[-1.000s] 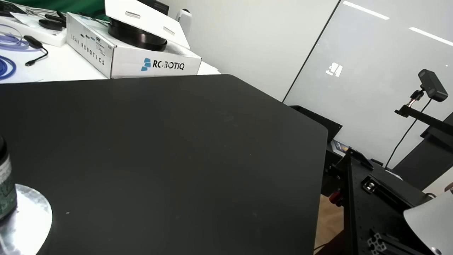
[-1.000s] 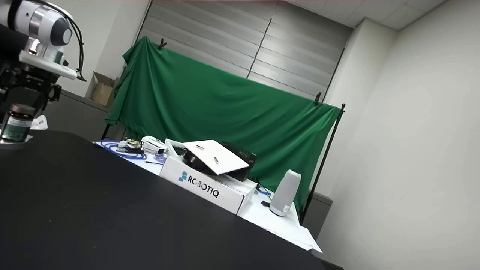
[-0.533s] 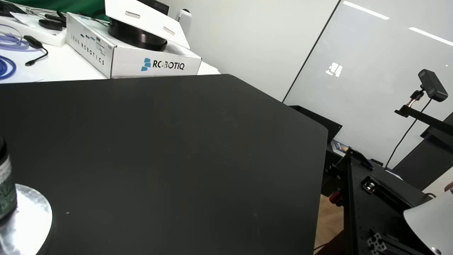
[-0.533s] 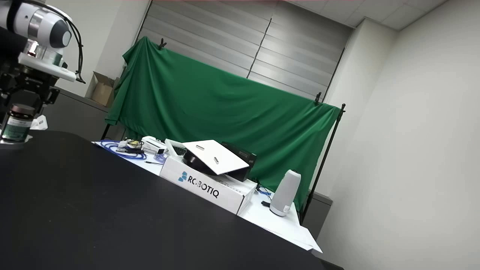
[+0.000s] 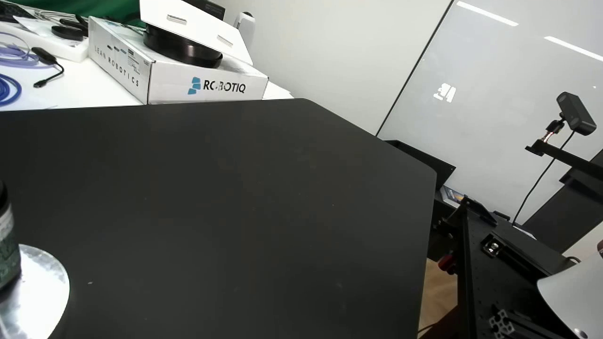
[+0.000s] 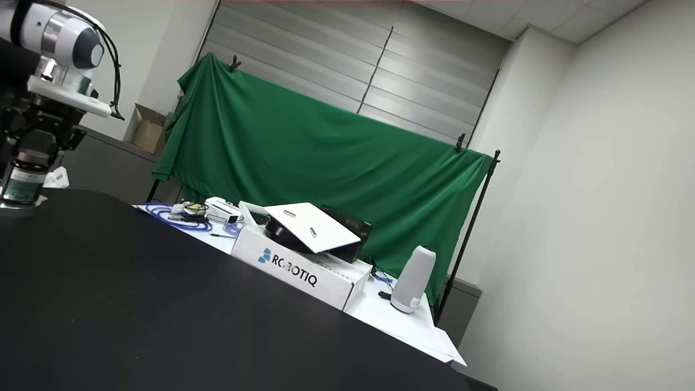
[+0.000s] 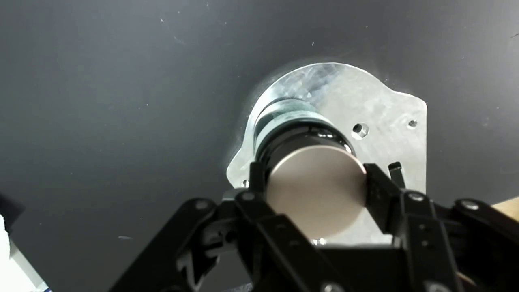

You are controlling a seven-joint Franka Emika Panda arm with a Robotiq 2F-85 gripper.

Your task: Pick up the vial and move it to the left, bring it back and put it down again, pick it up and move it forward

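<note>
The vial point(image 7: 318, 190) stands upright on a shiny metal plate point(image 7: 393, 111), its brownish round cap toward the wrist camera. Around that cap my gripper point(image 7: 314, 180) is closed in, one black finger point(image 7: 256, 178) against each side. An exterior view has the vial point(image 6: 24, 183) at the far left with its pale label and dark greenish body, under my gripper point(image 6: 33, 153). Only a slice of the vial point(image 5: 6, 249) shows at the left edge of an exterior view, on the plate point(image 5: 47, 282); the gripper is outside that picture.
A wide black table point(image 5: 226, 212) surrounds the plate. Behind it, a white Robotiq box point(image 5: 207, 84) carries a black round part and a tilted white panel point(image 5: 195, 28). Blue cables point(image 6: 179, 218) lie on the white table beyond.
The gripper's fingers have come together around the vial's cap. The vial has shifted very slightly toward the left edge in an exterior view. The arm has sunk very slightly.
</note>
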